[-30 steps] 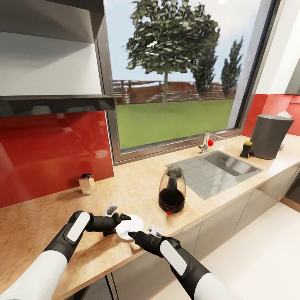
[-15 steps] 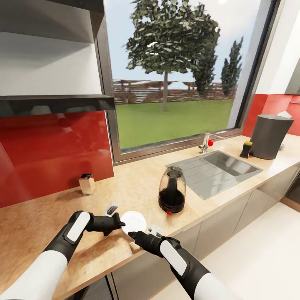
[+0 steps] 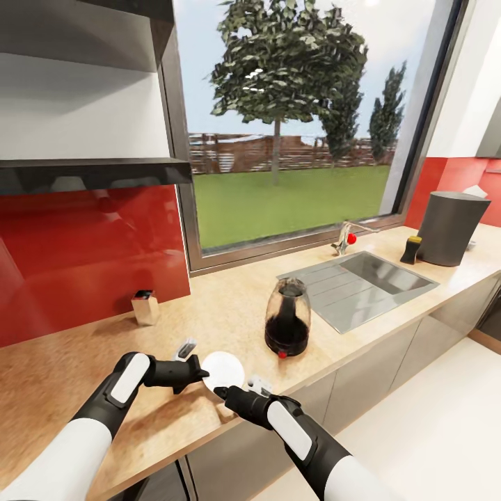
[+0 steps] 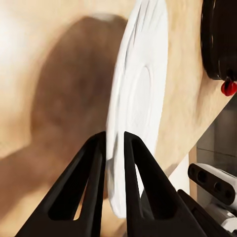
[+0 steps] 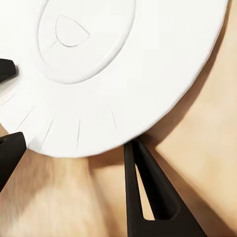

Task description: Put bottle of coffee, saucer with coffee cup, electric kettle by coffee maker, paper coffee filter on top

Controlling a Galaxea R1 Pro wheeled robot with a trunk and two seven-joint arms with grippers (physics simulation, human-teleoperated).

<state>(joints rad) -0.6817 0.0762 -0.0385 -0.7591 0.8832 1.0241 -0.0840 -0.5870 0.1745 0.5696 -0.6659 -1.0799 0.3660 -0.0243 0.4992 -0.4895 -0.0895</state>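
I'm pinching the saucer (image 3: pixel 223 369) rim in my narrow left tool (image 4: pixel 114 148); right tool (image 3: pixel 221 393), spread wide below, is steadying it at a steep tilt.

- White saucer (image 3: pixel 223 369) — plain, faint radial lines on the rim.
- Black gripper fingers (image 4: pixel 96 192); arms white with black joints.
- Speckled tan countertop (image 3: pixel 83 362).
- Glossy red backsplash (image 3: pixel 83 257).
- Electric kettle (image 3: pixel 287 317) — clear glass, dark contents, black base, red knob.
- Grey steel sink (image 3: pixel 362 282); red-tipped tap (image 3: pixel 346 239).
- Dark grey bin (image 3: pixel 452 227).
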